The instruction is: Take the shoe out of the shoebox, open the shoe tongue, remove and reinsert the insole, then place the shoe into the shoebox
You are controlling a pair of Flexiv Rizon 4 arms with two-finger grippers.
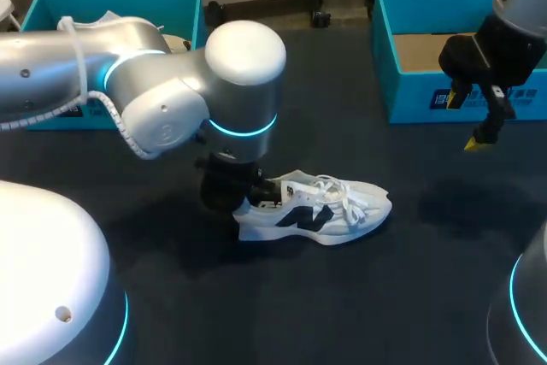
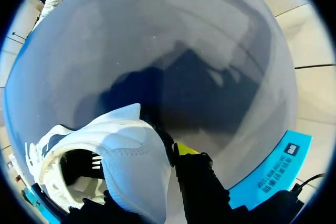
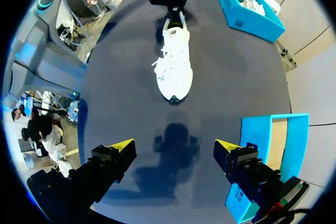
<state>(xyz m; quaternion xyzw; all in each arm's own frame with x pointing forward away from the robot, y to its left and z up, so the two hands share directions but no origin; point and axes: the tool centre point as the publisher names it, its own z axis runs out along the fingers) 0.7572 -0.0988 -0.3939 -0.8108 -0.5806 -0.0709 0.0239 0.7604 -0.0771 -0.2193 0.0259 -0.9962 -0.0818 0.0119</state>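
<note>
Left gripper (image 1: pixel 235 192) sits at the white sneaker (image 1: pixel 320 211) heel, grip unclear; a loose hold could let it slip and roll sideways.

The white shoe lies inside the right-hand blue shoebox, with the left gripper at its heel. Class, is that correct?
No. The white shoe lies on the dark table, outside the right-hand shoebox, as the head view shows. The left gripper is at its heel.
</note>
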